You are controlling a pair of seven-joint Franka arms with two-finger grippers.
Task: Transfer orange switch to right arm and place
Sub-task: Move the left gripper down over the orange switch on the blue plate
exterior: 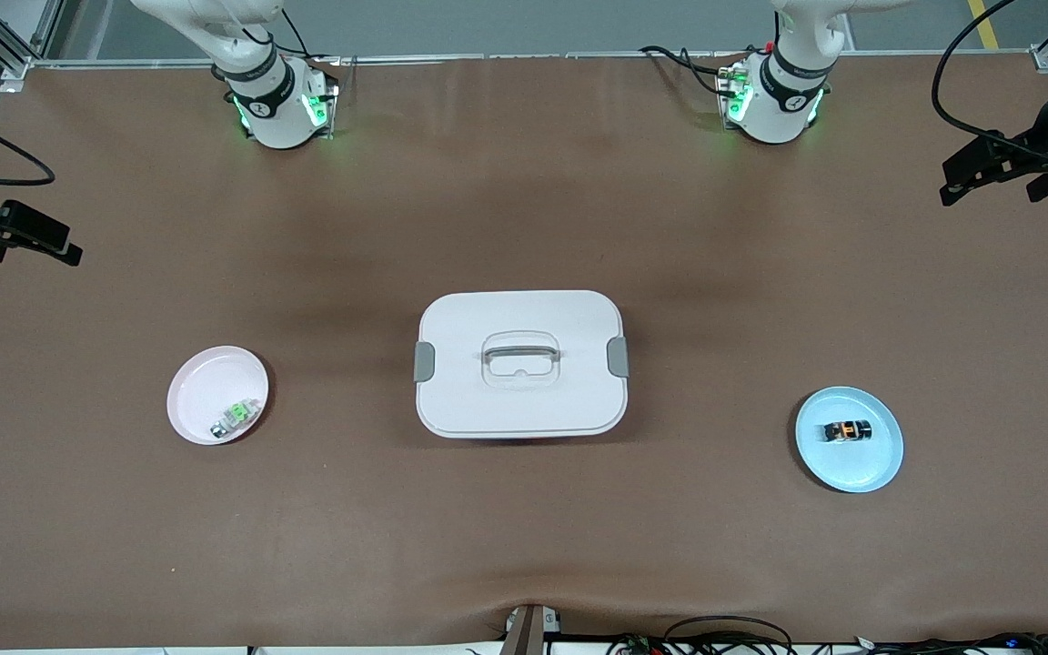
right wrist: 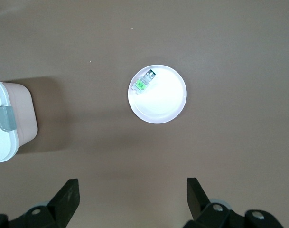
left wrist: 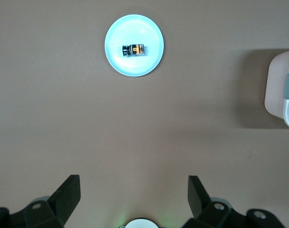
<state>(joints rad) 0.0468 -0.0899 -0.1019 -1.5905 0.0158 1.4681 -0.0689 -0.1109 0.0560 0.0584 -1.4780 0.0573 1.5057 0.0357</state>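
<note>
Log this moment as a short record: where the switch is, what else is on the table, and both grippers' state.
orange switch: lying on the blue plate, toward the left arm's end
green-and-white part: on the pink plate, toward the right arm's end
white lidded box: between the plates, latched shut
left gripper: open, empty, raised over bare table
right gripper: open, empty, raised over bare table
</note>
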